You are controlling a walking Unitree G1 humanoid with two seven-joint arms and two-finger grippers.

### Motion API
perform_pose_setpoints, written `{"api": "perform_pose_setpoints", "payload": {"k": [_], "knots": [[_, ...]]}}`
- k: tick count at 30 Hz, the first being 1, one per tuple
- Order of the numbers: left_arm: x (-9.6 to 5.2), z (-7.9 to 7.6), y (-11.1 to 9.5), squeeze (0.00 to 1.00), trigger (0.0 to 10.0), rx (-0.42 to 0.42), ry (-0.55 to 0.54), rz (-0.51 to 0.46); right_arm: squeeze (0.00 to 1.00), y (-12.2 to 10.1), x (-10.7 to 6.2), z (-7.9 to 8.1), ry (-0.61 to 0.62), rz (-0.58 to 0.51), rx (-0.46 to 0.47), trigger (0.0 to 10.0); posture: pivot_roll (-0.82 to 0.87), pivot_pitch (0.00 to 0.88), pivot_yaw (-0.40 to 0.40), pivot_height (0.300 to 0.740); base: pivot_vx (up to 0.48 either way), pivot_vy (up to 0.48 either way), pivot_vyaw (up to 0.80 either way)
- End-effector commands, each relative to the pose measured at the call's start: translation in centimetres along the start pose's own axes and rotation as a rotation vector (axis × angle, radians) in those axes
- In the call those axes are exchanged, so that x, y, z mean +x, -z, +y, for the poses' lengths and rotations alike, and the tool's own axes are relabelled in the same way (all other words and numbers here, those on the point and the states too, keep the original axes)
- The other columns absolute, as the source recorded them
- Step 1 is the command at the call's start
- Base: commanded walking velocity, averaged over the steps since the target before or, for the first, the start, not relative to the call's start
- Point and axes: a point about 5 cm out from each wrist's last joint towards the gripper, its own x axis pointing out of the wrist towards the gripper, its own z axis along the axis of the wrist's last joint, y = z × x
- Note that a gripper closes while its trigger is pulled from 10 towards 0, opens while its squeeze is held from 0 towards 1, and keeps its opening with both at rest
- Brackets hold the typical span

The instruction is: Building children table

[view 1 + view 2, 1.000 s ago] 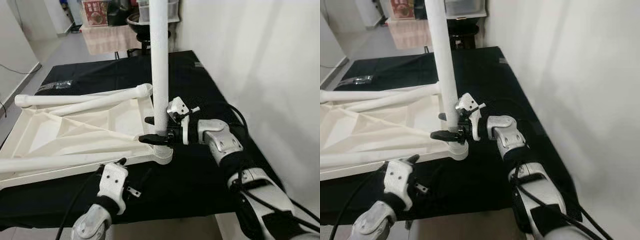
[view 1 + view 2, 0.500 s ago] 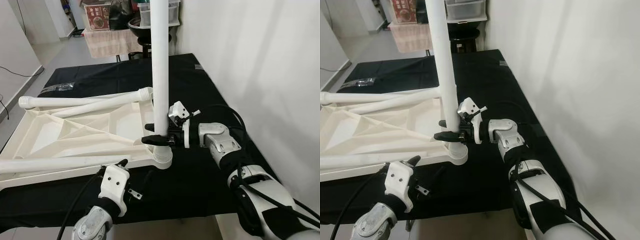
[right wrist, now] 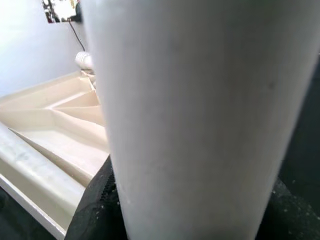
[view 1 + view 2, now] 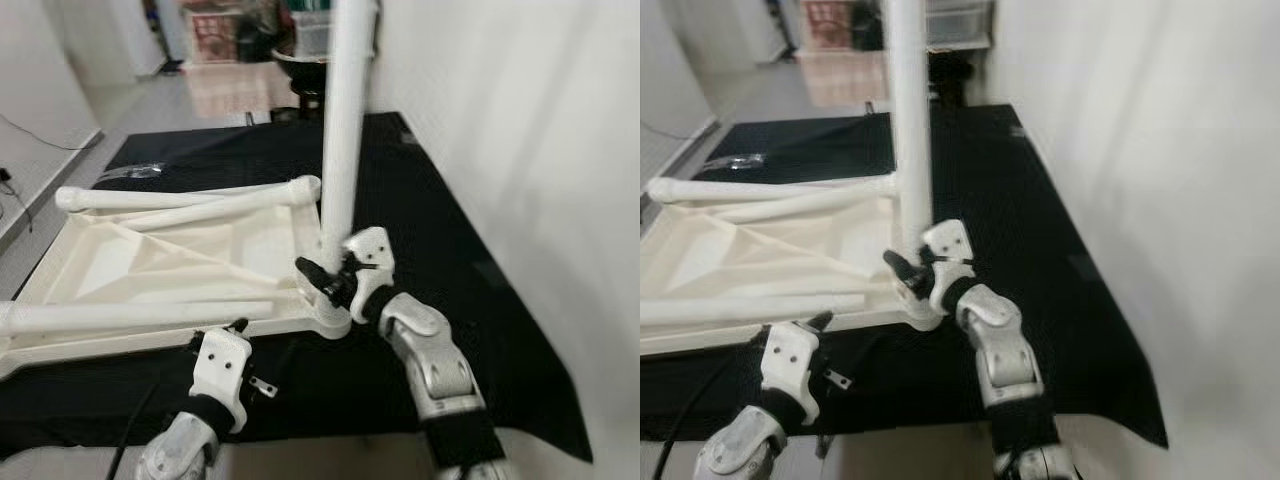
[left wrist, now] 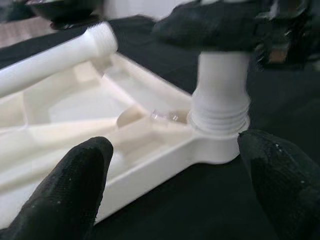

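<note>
A white tabletop point(image 4: 150, 265) lies upside down on the black-covered table point(image 4: 450, 250). One white leg point(image 4: 345, 130) stands upright in the tabletop's near right corner socket point(image 4: 330, 318). My right gripper point(image 4: 322, 278) is shut on this leg just above the socket; up close the leg point(image 3: 190, 110) is a broad white column. My left gripper point(image 5: 175, 185) is open at the table's front edge, its black fingers point(image 5: 75, 180) spread before the socket point(image 5: 220, 120). Two loose legs point(image 4: 190, 195) lie along the tabletop's far edge, and another leg point(image 4: 130, 315) along its near edge.
A white wall runs close along the table's right side. A small clear bag point(image 4: 135, 172) lies at the far left of the cloth. Beyond the table stand a cloth-covered stand point(image 4: 240, 85) and a dark bowl point(image 4: 305, 60). Bare black cloth point(image 4: 400, 160) lies right of the tabletop.
The picture has shifted and blurred, so the camera moved. My right forearm now reaches the leg from the front instead of from the right, still gripping it. The left gripper holds its place.
</note>
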Motion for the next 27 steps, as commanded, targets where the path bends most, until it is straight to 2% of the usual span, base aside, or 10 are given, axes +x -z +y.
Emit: {"api": "perform_pose_setpoints", "payload": {"k": [1, 4, 5, 8, 9, 14, 16, 17, 20, 27], "knots": [[-0.2, 0.3, 0.5, 0.0, 10.0, 0.009, 0.005, 0.029, 0.0, 2.7, -0.5, -1.1, 0.056, 0.134, 0.012, 0.0, -0.03, 0.083, 0.045, 0.74, 0.0, 0.0, 0.0], [0.1, 0.3, 0.5, 0.0, 10.0, 0.013, 0.016, 0.027, 0.0, 2.5, 0.1, -1.9, 0.072, 0.139, 0.003, 0.0, -0.03, 0.081, 0.047, 0.74, 0.0, 0.0, 0.0], [0.1, 0.3, 0.5, 0.0, 10.0, 0.012, 0.01, 0.026, 0.0, 2.0, 0.5, -1.7, 0.046, 0.123, 0.009, 10.0, -0.03, 0.079, 0.049, 0.74, 0.0, 0.0, 0.0], [0.2, 0.3, 0.5, 0.0, 10.0, 0.009, 0.005, 0.026, 0.0, 1.4, 0.6, -1.6, 0.046, 0.112, 0.009, 10.0, -0.03, 0.077, 0.048, 0.74, 0.0, 0.0, 0.0], [0.2, 0.3, 0.5, 0.0, 10.0, 0.008, 0.003, 0.026, 1.0, 0.7, 0.8, -1.6, 0.028, 0.097, 0.017, 10.0, -0.03, 0.076, 0.047, 0.74, 0.0, 0.0, 0.0], [0.3, 0.3, 0.6, 0.0, 10.0, 0.002, 0.01, 0.027, 1.0, -1.3, 1.2, -1.4, -0.04, 0.053, 0.052, 10.0, -0.03, 0.074, 0.046, 0.74, 0.0, 0.0, 0.0], [0.3, 0.2, 0.6, 0.0, 10.0, -0.001, 0.014, 0.028, 0.94, -2.3, 1.5, -1.2, -0.144, 0.015, 0.062, 10.0, -0.03, 0.071, 0.043, 0.74, 0.0, 0.0, 0.0], [0.4, 0.2, 0.6, 0.0, 10.0, -0.003, 0.017, 0.028, 0.0, -3.5, 1.6, -1.2, -0.266, -0.033, 0.037, 10.0, -0.02, 0.07, 0.042, 0.74, 0.0, 0.0, 0.0], [0.5, 0.2, 0.7, 0.0, 10.0, -0.007, 0.02, 0.027, 0.0, -4.5, 1.4, -1.4, -0.634, -0.069, -0.065, 10.0, -0.02, 0.061, 0.038, 0.74, 0.0, 0.0, 0.0], [0.5, 0.1, 0.8, 0.0, 10.0, -0.006, 0.024, 0.026, 0.0, -2.4, 2.2, -2.1, -0.779, 0.038, -0.054, 10.0, 0.01, 0.047, 0.042, 0.74, 0.0, 0.0, 0.0]]}}
